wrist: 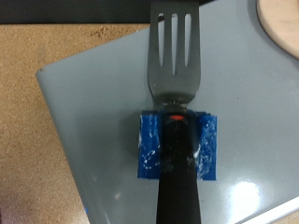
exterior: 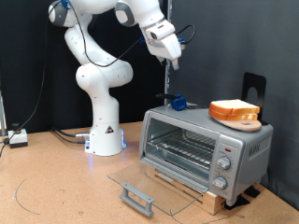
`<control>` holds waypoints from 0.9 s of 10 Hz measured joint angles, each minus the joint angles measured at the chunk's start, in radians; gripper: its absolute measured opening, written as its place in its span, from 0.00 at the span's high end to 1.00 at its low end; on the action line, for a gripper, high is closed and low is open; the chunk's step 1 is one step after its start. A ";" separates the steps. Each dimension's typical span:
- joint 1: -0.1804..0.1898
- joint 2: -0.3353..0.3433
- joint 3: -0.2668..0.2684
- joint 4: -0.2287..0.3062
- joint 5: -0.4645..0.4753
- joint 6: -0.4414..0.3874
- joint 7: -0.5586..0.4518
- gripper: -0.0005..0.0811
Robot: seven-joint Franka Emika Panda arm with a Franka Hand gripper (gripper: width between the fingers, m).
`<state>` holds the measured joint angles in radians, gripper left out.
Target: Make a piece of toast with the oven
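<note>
Hovering above the oven (exterior: 201, 140), my gripper (exterior: 172, 62) hangs directly over the spatula (wrist: 175, 103), whose handle runs lengthwise beneath it; my fingers are fully open.

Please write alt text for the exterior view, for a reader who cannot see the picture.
A white robot arm holds its gripper above a silver toaster oven, right over a spatula lying in a blue holder on the oven's top. The oven's glass door lies open, and bread slices rest on a round wooden board on the oven's top.
</note>
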<state>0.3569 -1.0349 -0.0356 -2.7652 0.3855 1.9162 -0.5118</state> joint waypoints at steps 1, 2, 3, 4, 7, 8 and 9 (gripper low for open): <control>0.000 0.003 -0.002 -0.006 -0.003 0.000 0.000 0.01; 0.000 0.005 -0.004 -0.009 -0.003 0.000 0.000 0.01; 0.000 0.006 -0.005 -0.010 -0.003 0.001 0.000 0.01; 0.000 0.007 -0.005 -0.010 -0.003 -0.001 0.000 0.01; 0.000 0.007 -0.003 -0.015 -0.003 0.000 0.000 0.01; 0.000 0.007 0.002 -0.030 -0.003 0.019 0.000 0.01; 0.000 0.012 0.010 -0.044 -0.003 0.028 0.000 0.01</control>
<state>0.3565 -1.0232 -0.0256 -2.8094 0.3828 1.9443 -0.5122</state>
